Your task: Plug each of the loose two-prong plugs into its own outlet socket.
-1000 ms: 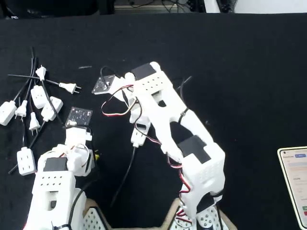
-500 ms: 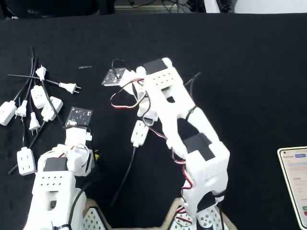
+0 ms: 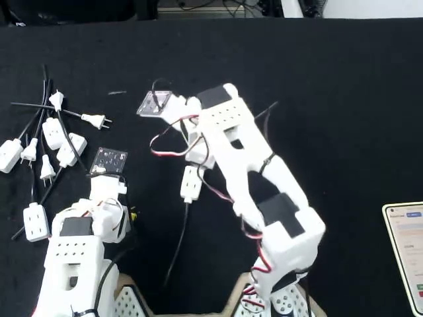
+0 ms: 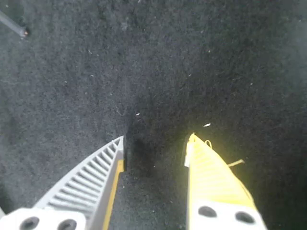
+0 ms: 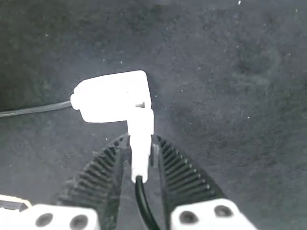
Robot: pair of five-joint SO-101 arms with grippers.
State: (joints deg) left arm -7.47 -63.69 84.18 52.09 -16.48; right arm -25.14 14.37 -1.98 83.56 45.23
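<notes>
Currently the right gripper [image 5: 140, 142] is clamped on a white plug [image 5: 142, 127], with one dark ribbed finger on each flat side. The plug's black cord runs back out between the fingers. The grip is on the body, not the cord. I judge this is so the push goes straight along the prong line.

The plug's front end is over the edge of a white socket block [image 5: 112, 103]. A bit of metal prong shows at the plug's tip, so it is not seated yet. From the high view the block lies flat on the black cloth [image 3: 344, 99] at mid-table, just left of the right arm [image 3: 228, 125]. Its cord trails toward the near edge.

The left gripper [image 4: 157, 139] has its jaws apart and holds nothing, low over bare cloth at near left. I judge it to be parked clear of the working arm.

Remaining stock is a pile [image 3: 53, 142] of white sockets and two-prong plugs on tangled black cords at far left, well apart from both grippers. One spare socket [image 3: 36, 221] lies nearer, just left of the left arm [image 3: 73, 257].

The held plug is small, white, smooth and slab-shaped, narrower than the round-cornered block. It is probably hard plastic and may twist if the grip slackens.
</notes>
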